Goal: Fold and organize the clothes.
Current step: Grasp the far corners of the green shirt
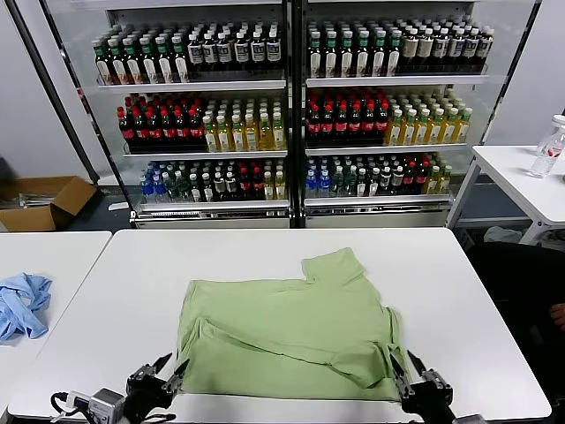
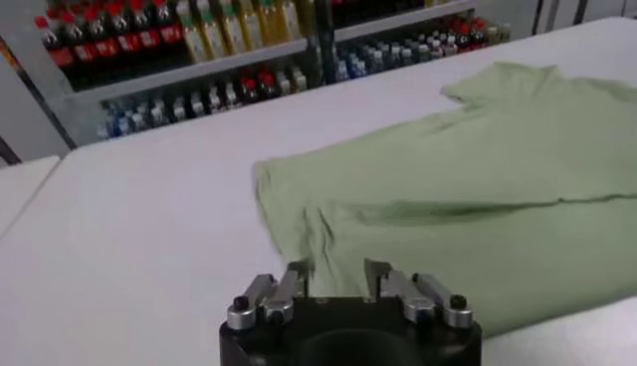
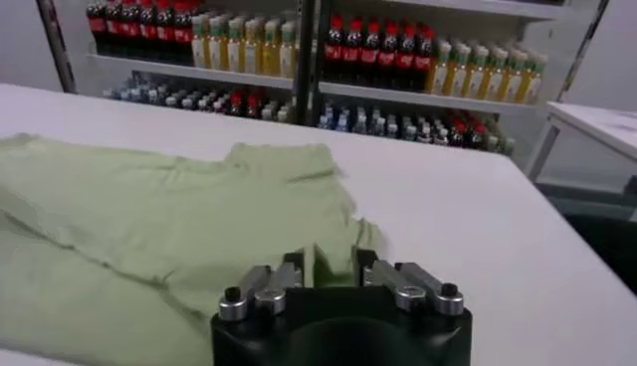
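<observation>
The light green shirt lies on the white table, with a fold ridge running across its middle and one sleeve sticking out at the far side. Its collar, buttons and printed graphic are hidden. My left gripper is open at the shirt's near left corner, with the cloth edge showing just beyond its fingertips in the left wrist view. My right gripper is open at the near right corner, with a bunch of cloth showing between its fingers in the right wrist view.
A light blue cloth lies on a second table at the left. Glass-fronted drink shelves stand behind the table. A cardboard box sits on the floor at far left. Another table with a bottle is at far right.
</observation>
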Controlling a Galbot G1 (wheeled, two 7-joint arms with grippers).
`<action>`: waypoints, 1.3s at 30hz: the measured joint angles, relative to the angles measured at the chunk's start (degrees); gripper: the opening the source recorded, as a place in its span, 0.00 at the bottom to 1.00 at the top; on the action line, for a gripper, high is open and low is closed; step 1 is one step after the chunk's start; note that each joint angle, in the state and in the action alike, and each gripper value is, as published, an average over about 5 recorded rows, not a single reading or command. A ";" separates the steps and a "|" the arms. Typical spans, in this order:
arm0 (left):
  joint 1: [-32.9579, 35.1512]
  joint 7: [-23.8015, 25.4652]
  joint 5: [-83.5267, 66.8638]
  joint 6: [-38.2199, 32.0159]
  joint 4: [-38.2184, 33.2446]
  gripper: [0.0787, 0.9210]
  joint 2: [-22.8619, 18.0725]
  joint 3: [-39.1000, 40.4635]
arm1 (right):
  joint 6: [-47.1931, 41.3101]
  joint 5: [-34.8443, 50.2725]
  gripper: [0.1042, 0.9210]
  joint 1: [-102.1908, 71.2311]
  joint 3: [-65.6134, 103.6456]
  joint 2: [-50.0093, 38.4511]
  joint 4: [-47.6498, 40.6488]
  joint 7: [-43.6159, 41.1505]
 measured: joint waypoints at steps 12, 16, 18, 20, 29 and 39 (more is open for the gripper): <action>-16.06 1.73 -1.55 -0.87 10.09 0.86 0.24 5.80 | -5.06 5.30 0.86 24.37 -5.33 0.68 -13.52 -0.05; -23.08 2.21 -2.59 -0.63 15.14 0.88 -0.03 9.00 | -5.86 6.07 0.88 33.02 -8.58 1.40 -20.03 -0.33; -26.69 2.61 -3.35 -0.57 18.03 0.88 -0.32 10.63 | -6.03 6.32 0.88 37.06 -10.21 1.87 -23.28 -0.51; -30.13 3.06 -4.21 -0.60 21.11 0.88 -0.64 12.12 | -6.12 6.43 0.88 40.94 -11.88 2.51 -26.72 -0.59; -42.75 4.63 -7.36 -0.29 34.38 0.88 -1.18 16.11 | -6.31 6.21 0.88 55.41 -17.97 6.49 -42.50 -0.92; -47.95 6.86 -8.24 -0.13 42.75 0.88 -1.18 17.72 | -4.95 5.03 0.88 65.24 -21.24 11.97 -57.35 -1.57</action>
